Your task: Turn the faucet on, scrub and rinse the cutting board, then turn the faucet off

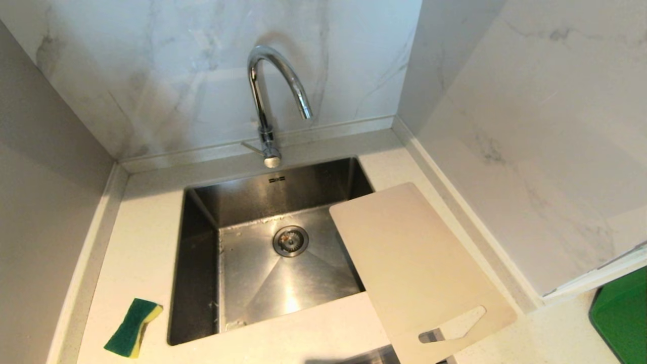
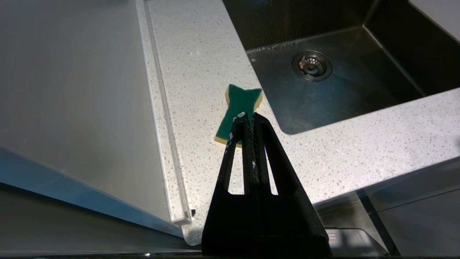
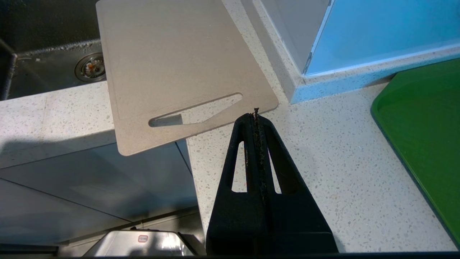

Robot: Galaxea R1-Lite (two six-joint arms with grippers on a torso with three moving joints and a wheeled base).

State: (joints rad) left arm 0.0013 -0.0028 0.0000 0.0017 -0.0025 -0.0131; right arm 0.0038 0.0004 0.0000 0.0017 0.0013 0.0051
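Observation:
The chrome gooseneck faucet (image 1: pixel 268 101) stands behind the steel sink (image 1: pixel 202 237), no water running from it. The pale beige cutting board (image 1: pixel 414 268) lies flat on the counter to the sink's right, one corner over the basin, its handle slot (image 1: pixel 452 326) nearest me and its near corner past the counter's front edge. In the right wrist view the board (image 3: pixel 172 61) lies just beyond my right gripper (image 3: pixel 255 114), which is shut and empty. My left gripper (image 2: pixel 248 117) is shut and empty, held above the counter short of the sponge (image 2: pixel 240 108). Neither arm shows in the head view.
A green and yellow sponge (image 1: pixel 132 327) lies on the counter left of the sink. A green slab (image 1: pixel 624 318) sits at the far right. Marble walls (image 1: pixel 530 126) close in the back and right; a grey panel (image 1: pixel 45 227) stands on the left.

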